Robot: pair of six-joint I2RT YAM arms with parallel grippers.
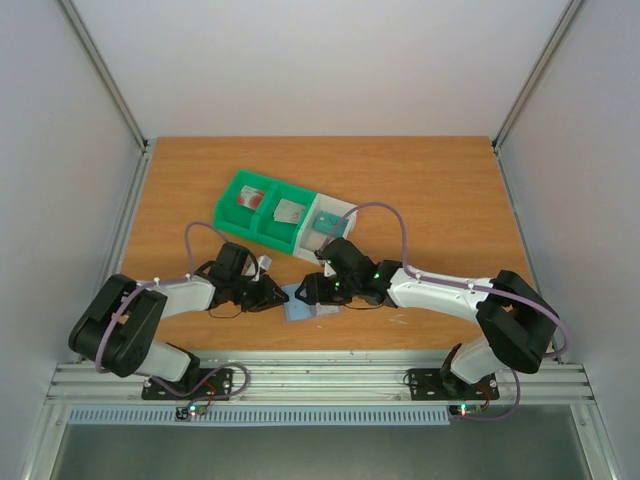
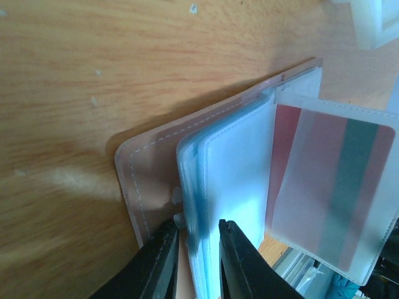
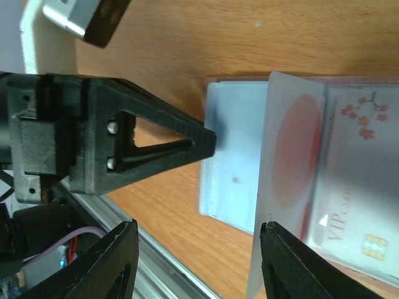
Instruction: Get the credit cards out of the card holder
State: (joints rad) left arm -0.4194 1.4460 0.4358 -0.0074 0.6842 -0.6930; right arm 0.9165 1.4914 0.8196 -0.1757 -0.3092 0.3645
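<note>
Wood in a warm orange-brown makes up the surface [image 1: 450,200], scattered with small pale flecks [image 2: 96,99] that show in the left wrist view. Plain white walls [image 1: 320,60] close it in at the back and on both sides, with slanting metal posts [image 1: 105,70] at the corners. A ribbed aluminium rail [image 1: 320,378] along the near edge carries both arm bases.

A green-and-white tray [image 1: 255,232] sits at an angle toward the middle of the surface. A small flat piece lies in each of its compartments, too small to identify.

The card holder [image 1: 300,306] lies open on the wood close to the near edge, just in front of the tray and between the two arms. The left claw [image 1: 272,296] is partly open around the stack of clear sleeves at the holder's edge. One frosted sleeve, fanned out to the side, holds a card with a dark stripe [image 2: 349,187].

The right claw [image 3: 198,227] hangs over the holder with its jaws wide apart and nothing clamped. A raised sleeve holding a card with a red-pink patch [image 3: 293,156] stands just beside one of its fingers. Next to that, a VIP card [image 3: 361,187] printed with blossoms lies in its pocket.
</note>
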